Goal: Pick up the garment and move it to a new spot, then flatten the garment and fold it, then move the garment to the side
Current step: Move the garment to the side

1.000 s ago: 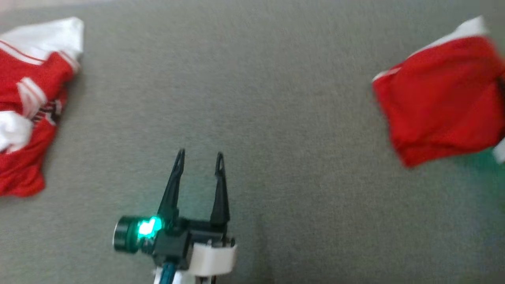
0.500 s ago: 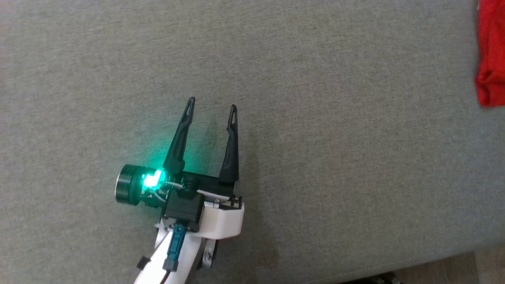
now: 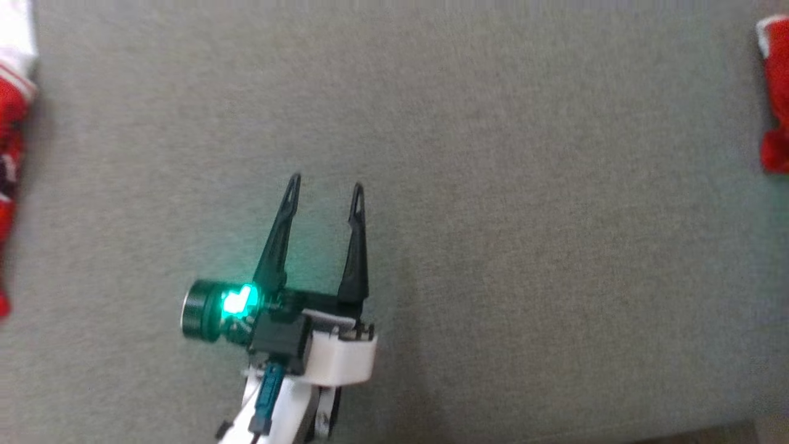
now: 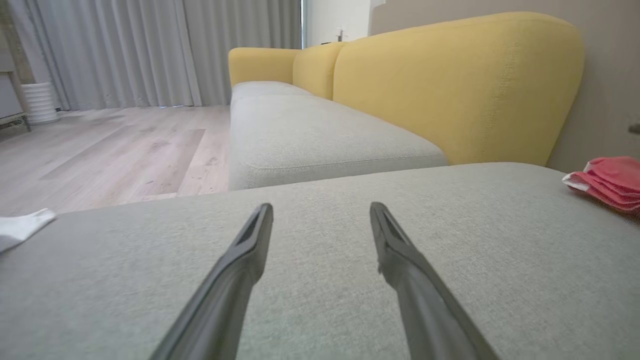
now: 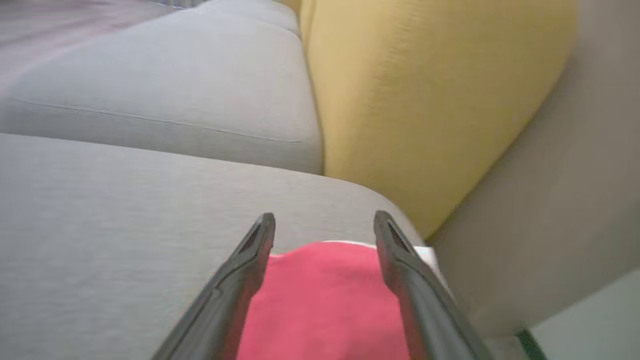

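A folded red garment with white trim (image 3: 774, 98) lies at the right edge of the grey cushion (image 3: 505, 185) in the head view. The left wrist view has it far to the right (image 4: 607, 181). My right gripper (image 5: 324, 217) hovers open over this red garment (image 5: 325, 300), which lies flat beneath and between the two fingers. My left gripper (image 3: 326, 183) stands open above bare cushion in the middle, with nothing between its fingers (image 4: 321, 207). A second, crumpled red and white garment (image 3: 11, 123) pokes in at the left edge.
The cushion's front edge runs along the bottom right of the head view. A yellow sofa back (image 4: 450, 85) and more grey seat cushions (image 4: 310, 135) stand beyond. A white bit of cloth (image 4: 22, 227) lies at the cushion's left edge, with wooden floor (image 4: 110, 150) behind.
The head camera has swung, so both garments slid toward the picture's edges. The left gripper stays open over the middle of the cushion.
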Controlling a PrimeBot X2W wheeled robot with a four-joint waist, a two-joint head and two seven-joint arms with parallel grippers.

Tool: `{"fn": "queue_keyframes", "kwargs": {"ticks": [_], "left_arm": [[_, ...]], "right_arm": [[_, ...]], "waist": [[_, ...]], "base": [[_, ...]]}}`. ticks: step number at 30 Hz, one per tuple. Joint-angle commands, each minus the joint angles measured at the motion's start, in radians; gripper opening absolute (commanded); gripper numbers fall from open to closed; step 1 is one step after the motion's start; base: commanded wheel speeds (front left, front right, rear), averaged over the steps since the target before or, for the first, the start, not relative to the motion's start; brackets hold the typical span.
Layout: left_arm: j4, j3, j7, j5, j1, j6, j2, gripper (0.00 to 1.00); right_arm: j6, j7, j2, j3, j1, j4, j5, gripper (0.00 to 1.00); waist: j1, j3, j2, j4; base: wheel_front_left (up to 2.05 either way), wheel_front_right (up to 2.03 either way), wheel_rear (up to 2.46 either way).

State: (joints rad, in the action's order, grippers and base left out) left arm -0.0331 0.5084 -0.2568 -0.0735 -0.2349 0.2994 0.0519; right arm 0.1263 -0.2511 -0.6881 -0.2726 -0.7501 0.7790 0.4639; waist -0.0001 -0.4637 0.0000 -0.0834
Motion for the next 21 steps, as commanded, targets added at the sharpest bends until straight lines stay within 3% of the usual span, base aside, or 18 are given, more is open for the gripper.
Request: {"fn": "queue_keyframes", "kwargs": {"ticks": [1, 4, 5, 9, 10, 15, 21], "left_arm": [[0.027, -0.028, -0.005, -0.009, 0.027, 0.006, -0.002, 1.00], [0.020, -0.044, -0.005, -0.047, 0.077, 0.013, -0.002, 1.00], [0.012, -0.062, -0.005, -0.074, 0.116, 0.016, -0.002, 1.00], [-0.011, -0.108, -0.005, -0.094, 0.196, 0.000, -0.002, 1.00], [-0.011, -0.142, -0.005, -0.098, 0.240, -0.008, -0.002, 1.00], [0.012, -0.214, -0.005, -0.081, 0.332, -0.043, 0.000, 1.00], [0.049, -0.258, -0.005, -0.052, 0.430, -0.084, 0.003, 1.00]], "right_arm": [[0.004, -0.010, -0.005, -0.004, 0.078, -0.032, -0.013, 1.00], [0.004, -0.011, 0.080, 0.005, 0.185, -0.122, -0.040, 1.00], [0.004, -0.011, 0.137, -0.003, 0.253, -0.170, -0.044, 1.00], [0.004, -0.011, 0.241, -0.037, 0.385, -0.250, -0.046, 1.00], [0.004, -0.011, 0.292, -0.046, 0.449, -0.295, -0.050, 1.00], [0.004, -0.011, 0.395, -0.029, 0.599, -0.426, -0.090, 1.00], [0.004, -0.011, 0.499, 0.071, 0.774, -0.557, -0.145, 1.00]], "waist": [[0.0001, 0.076, 0.0000, 0.042], [0.0001, 0.164, 0.0000, 0.074], [0.0001, 0.225, 0.0000, 0.094], [0.0001, 0.345, 0.0000, 0.126], [0.0001, 0.398, 0.0000, 0.131], [0.0001, 0.487, 0.0000, 0.128], [0.0001, 0.560, 0.0000, 0.120]], "base": [[0.00, 0.00, 0.00], [0.00, 0.00, 0.00], [0.00, 0.00, 0.00], [0.00, 0.00, 0.00], [0.00, 0.00, 0.00], [0.00, 0.00, 0.00], [0.00, 0.00, 0.00]]}}
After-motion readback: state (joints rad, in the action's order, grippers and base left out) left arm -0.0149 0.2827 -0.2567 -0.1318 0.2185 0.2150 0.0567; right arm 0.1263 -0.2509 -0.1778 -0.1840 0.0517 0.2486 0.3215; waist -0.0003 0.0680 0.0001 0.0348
